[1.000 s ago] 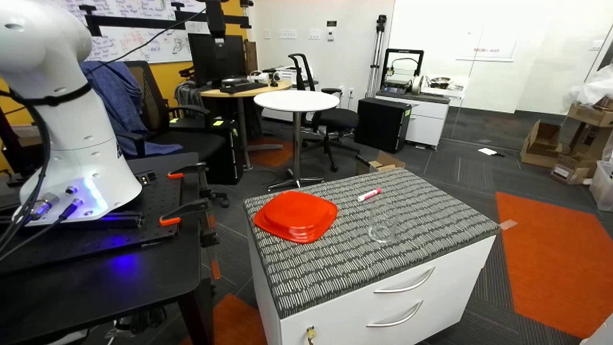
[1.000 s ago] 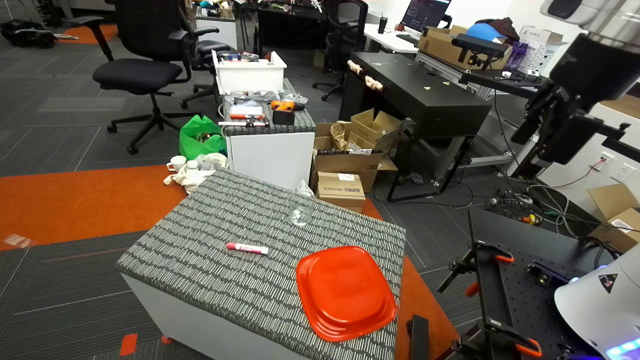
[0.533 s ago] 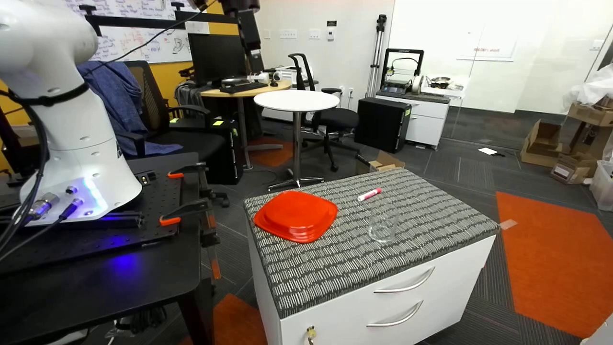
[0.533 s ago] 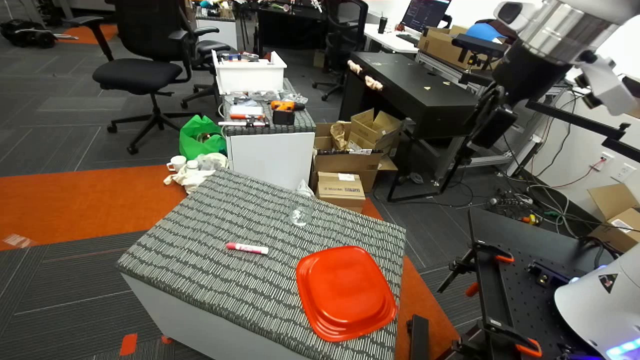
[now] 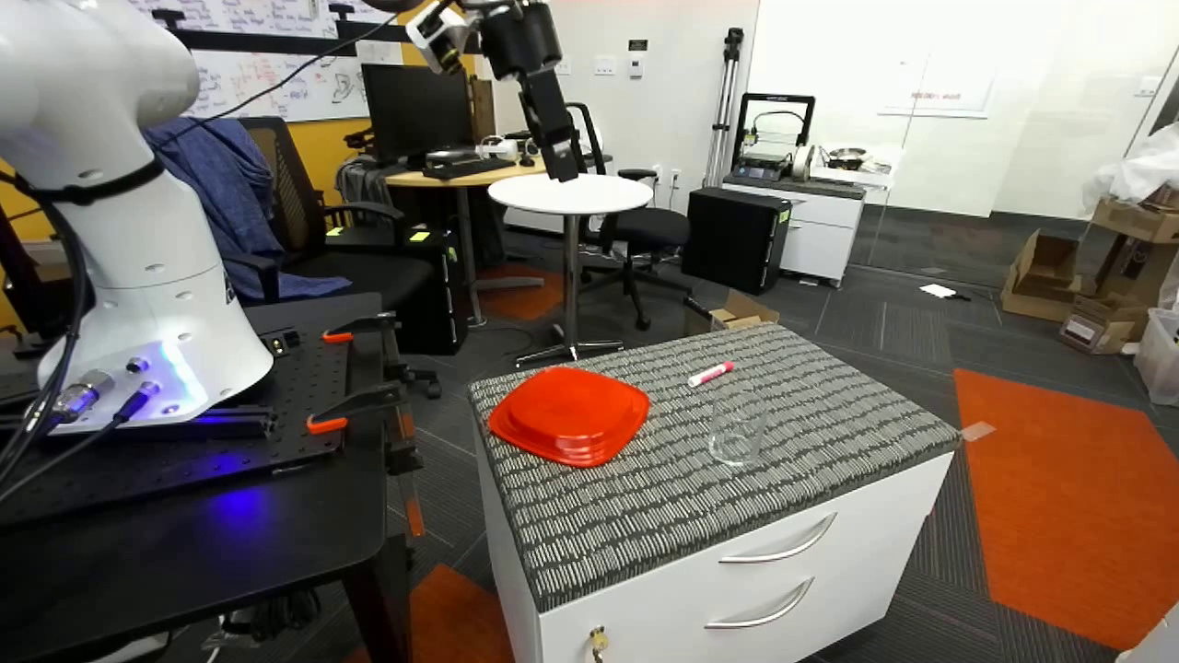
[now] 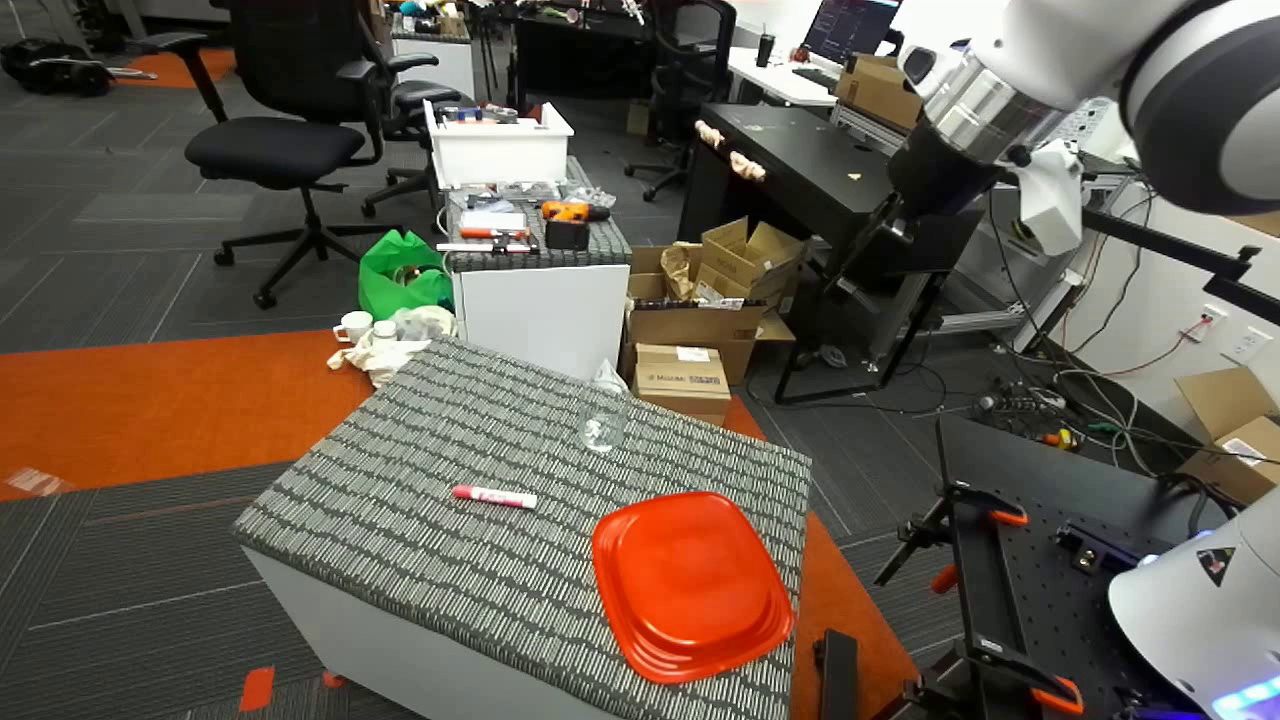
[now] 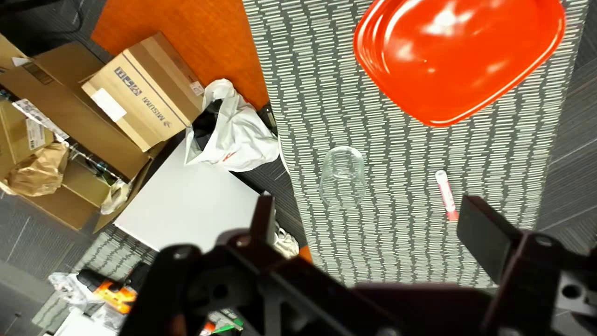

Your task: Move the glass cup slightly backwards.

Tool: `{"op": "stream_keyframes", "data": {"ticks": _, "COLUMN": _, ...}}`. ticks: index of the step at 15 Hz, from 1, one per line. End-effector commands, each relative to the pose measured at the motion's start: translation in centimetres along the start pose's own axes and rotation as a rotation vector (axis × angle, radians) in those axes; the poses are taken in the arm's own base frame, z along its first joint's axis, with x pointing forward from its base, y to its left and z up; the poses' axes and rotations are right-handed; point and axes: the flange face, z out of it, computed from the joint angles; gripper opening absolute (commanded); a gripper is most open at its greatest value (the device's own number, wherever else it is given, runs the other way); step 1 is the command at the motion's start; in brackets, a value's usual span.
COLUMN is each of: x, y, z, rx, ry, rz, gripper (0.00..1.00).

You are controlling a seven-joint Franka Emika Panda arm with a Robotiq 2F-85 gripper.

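The desk [image 5: 847, 414], white-sided and striped on top, carries everything that matters; in an exterior view its drawer front [image 5: 672, 599] is on the near side. At the desk's left lies the red dish [image 5: 568, 414], wide and low. The pincer [image 7: 368, 208] hangs well above the desk, touching none of this; the wrist view shows its fingers [image 7: 485, 233] spread wide, gripping nothing.

The glass cup [image 5: 737, 427] looks upright, standing right of the red dish and nearer the drawer side than the far edge. I expect it to be fairly light, stiff, slick-walled and easy to crack or chip, though glass and clear plastic cannot be told apart by eye here. In the wrist view it looks narrower than the gap between the fingers, so I would come down from above and set one finger each side of the outer wall, around mid-height or a little lower, squeezing gently and sparing the rim. Pushed high up, it could tip, since the desk's covering may drag at its foot; a small lift, or a slow slide held low, should be safer.

Smallest is the marker [image 5: 710, 374], lying on the far side of the glass cup, near it but apart; any nudge that way should leave it room
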Motion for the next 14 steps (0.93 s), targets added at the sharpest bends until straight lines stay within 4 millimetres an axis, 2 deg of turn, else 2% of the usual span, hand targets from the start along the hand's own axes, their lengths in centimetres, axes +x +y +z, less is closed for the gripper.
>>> {"op": "stream_keyframes", "data": {"ticks": 1, "x": 2.7, "y": 0.9, "z": 3.1, "rx": -0.012, "ry": 0.023, "rz": 0.047, "gripper": 1.0}}
{"op": "stream_keyframes", "data": {"ticks": 8, "x": 5.7, "y": 0.5, "z": 9.0, "rx": -0.017, "ry": 0.017, "rz": 0.066, "gripper": 1.0}}
{"op": "stream_keyframes", "data": {"ticks": 14, "x": 6.6, "y": -0.1, "z": 14.3, "rx": -0.046, "ry": -0.053, "rz": 0.075, "gripper": 1.0}}
